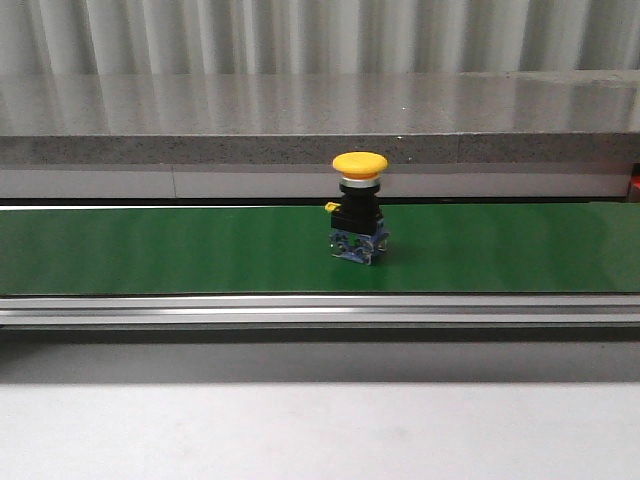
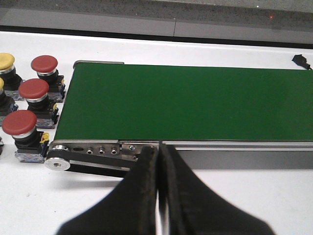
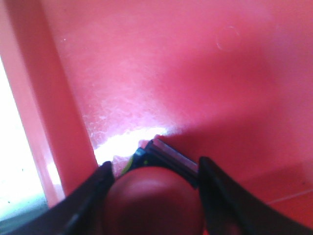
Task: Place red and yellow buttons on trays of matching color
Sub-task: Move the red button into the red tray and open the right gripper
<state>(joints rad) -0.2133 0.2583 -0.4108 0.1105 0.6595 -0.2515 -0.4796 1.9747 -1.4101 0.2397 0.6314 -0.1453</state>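
A yellow button [image 1: 360, 215] stands upright on the green conveyor belt [image 1: 150, 250] in the front view, with no gripper near it. My right gripper [image 3: 155, 165] is opening around a red button [image 3: 154, 200], its fingers on both sides of the red cap, low over the floor of the red tray [image 3: 195, 73] beside the tray's wall [image 3: 49, 112]. My left gripper [image 2: 159, 149] is shut and holds nothing; it hovers at the belt's near rail [image 2: 220, 145]. The yellow tray is out of view.
Three spare red buttons [image 2: 33, 90] and two yellow ones [image 2: 6, 61] stand on the white table beyond the belt's roller end [image 2: 57, 163]. A grey ledge [image 1: 320, 110] runs behind the belt.
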